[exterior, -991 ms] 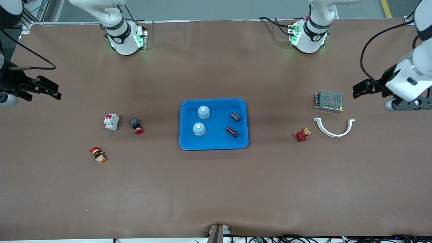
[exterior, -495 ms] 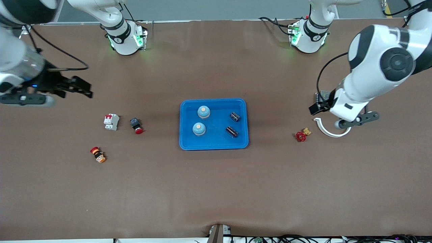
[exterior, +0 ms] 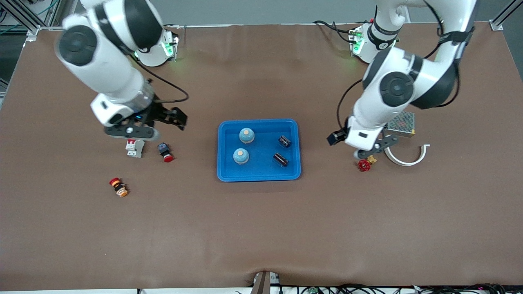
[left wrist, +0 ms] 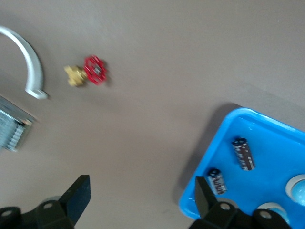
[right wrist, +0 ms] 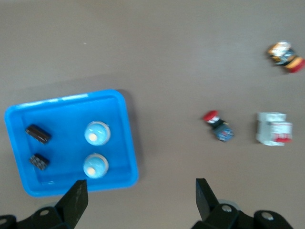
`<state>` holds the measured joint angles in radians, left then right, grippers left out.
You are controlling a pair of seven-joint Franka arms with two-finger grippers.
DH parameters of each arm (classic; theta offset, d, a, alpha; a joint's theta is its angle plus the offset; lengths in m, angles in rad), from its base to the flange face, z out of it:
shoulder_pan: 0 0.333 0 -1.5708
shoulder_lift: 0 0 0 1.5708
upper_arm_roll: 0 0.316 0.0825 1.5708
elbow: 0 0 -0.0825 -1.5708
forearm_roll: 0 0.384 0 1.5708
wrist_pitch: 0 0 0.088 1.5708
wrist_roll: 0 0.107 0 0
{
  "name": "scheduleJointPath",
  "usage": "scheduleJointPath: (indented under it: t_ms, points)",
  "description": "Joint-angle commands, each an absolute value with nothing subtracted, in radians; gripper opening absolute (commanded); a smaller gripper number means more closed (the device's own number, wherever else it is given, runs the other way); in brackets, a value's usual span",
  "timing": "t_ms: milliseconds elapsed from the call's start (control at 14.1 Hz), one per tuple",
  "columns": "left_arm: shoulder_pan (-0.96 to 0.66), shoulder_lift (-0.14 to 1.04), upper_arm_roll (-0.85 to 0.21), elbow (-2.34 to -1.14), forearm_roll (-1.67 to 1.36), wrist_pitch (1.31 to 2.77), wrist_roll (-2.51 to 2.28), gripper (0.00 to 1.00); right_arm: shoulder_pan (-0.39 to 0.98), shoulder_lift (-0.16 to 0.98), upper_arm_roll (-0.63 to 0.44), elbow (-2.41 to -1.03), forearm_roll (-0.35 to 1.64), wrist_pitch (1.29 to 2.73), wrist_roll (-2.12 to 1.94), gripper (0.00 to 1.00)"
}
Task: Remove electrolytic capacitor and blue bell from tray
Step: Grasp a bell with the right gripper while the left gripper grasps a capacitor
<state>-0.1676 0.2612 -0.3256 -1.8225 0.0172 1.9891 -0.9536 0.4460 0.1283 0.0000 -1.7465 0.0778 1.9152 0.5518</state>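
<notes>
A blue tray (exterior: 258,178) lies mid-table. In it are two light blue bells (exterior: 246,135) (exterior: 241,156) and two black capacitors (exterior: 284,141) (exterior: 280,159). My right gripper (exterior: 176,117) is open and empty over the bare table beside the tray, toward the right arm's end. Its wrist view shows the tray (right wrist: 125,143), the bells (right wrist: 97,132) and the capacitors (right wrist: 38,134). My left gripper (exterior: 338,139) is open and empty over the table between the tray and a red valve (exterior: 363,165). Its wrist view shows the tray's corner (left wrist: 209,143) and both capacitors (left wrist: 244,153).
A white breaker (exterior: 135,147), a red push button (exterior: 165,152) and a red-orange stop button (exterior: 118,187) lie toward the right arm's end. The valve, a white curved bracket (exterior: 404,160) and a mesh power supply (exterior: 402,122) lie toward the left arm's end.
Both arms have swung in from the table's ends toward the tray. Both grippers stay open and empty. The objects have not moved.
</notes>
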Motion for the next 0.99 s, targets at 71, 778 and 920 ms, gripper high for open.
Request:
scheduleJointPath:
  t_ms: [71,778,920]
  points:
    - [-0.256,0.340,-0.322,-1.821,0.038,2.068,-1.142,0.86,0.523,0.144,-0.014,-1.910,0.091,2.158,0.629,1.00]
    - [-0.405,0.560,-0.322,-1.810,0.185,2.325,-1.572,0.78,0.684,0.423,-0.015,-1.879,-0.097,2.451,0.949,1.00]
    - [-0.413,0.595,-0.322,-1.795,0.198,2.342,-1.606,0.75,0.686,0.460,-0.015,-1.852,-0.098,2.457,0.951,1.00]
